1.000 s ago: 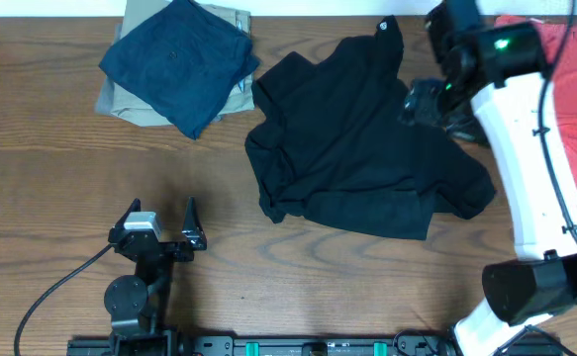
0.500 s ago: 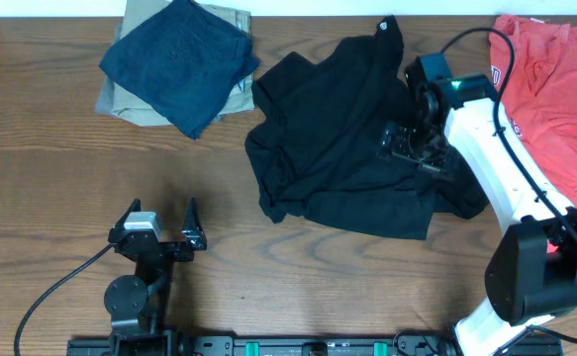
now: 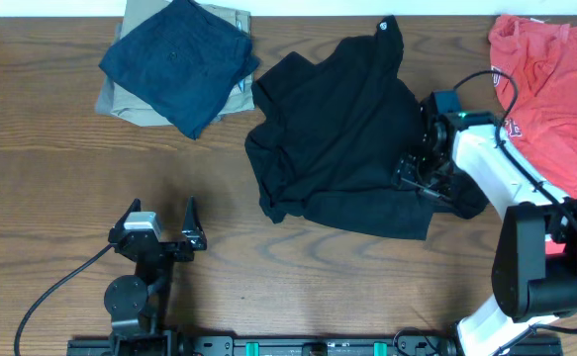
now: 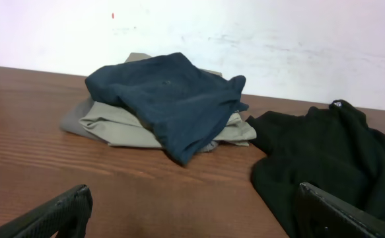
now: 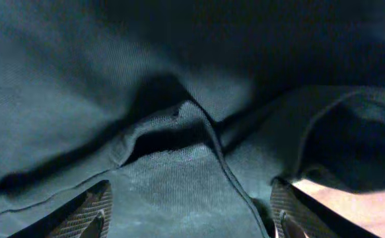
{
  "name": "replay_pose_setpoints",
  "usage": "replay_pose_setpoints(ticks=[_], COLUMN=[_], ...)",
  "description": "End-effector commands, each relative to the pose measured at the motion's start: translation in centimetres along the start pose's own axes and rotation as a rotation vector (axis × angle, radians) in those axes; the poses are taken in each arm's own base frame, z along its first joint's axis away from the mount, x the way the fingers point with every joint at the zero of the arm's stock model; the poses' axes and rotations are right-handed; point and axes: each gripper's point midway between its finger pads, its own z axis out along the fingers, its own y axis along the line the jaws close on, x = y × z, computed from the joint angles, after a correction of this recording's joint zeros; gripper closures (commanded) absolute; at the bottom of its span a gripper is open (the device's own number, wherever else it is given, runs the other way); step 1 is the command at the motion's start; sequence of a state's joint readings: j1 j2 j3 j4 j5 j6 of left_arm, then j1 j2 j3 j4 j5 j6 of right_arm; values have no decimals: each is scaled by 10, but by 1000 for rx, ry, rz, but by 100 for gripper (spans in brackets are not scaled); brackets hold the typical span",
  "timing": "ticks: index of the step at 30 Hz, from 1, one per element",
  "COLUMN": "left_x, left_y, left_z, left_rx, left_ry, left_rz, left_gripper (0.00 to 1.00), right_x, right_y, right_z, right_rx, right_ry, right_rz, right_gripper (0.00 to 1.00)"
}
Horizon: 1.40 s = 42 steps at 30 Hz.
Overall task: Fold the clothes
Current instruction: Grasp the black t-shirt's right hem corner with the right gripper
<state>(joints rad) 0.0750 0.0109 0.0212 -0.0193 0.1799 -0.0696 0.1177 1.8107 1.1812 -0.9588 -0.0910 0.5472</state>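
Two hands — we see the left hand [image 3: 162, 210] wide open over the brown wooden desk [image 3: 50, 198]; right hand [image 5: 189, 208] spread apart, fingers down on the crumpled soft black T-shirt [image 3: 337, 138].

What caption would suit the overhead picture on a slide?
Right pincer open on a crumpled black T-shirt; left pincer open over the wooden table.

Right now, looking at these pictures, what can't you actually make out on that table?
- Khaki garment: overhead, mostly covered by the navy garment lying on it.
- Red garment: overhead, cut off by the right edge, partly behind the right arm.
- Black T-shirt: its white mark is too small to read; the right gripper hides part of its right side.
- Right wrist view: too close and dark to tell whether the fingers touch the cloth.
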Motion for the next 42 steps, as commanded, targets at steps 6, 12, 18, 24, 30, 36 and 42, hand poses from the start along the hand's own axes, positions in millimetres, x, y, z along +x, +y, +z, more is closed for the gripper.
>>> replay_pose_setpoints(ticks=[6,12,18,24,30,36,42], left_x=[15,15,15,15,15,15,15], left_y=[0,0,0,0,0,0,0], left_z=[1,1,1,1,1,1,1], left_rx=[8,8,8,8,8,8,8], left_ry=[43,43,43,43,43,43,43], left_rz=[12,12,12,12,12,12,12], left_gripper=[2,2,2,2,2,2,2], right_x=[-2,0,-5,-9,-8,-9,-7], right_y=[8,7,10,12,12,12,13], right_z=[15,22,22,22,22,20,4], right_rx=[-46,-50,-63,-72,-70,-73,-87], right_ry=[-41,-48,-70,-85,-81,-87,-110], right_rz=[-33,-52,-56,-58,-58,-59,-56], right_gripper=[32,44,56,71,99,98,99])
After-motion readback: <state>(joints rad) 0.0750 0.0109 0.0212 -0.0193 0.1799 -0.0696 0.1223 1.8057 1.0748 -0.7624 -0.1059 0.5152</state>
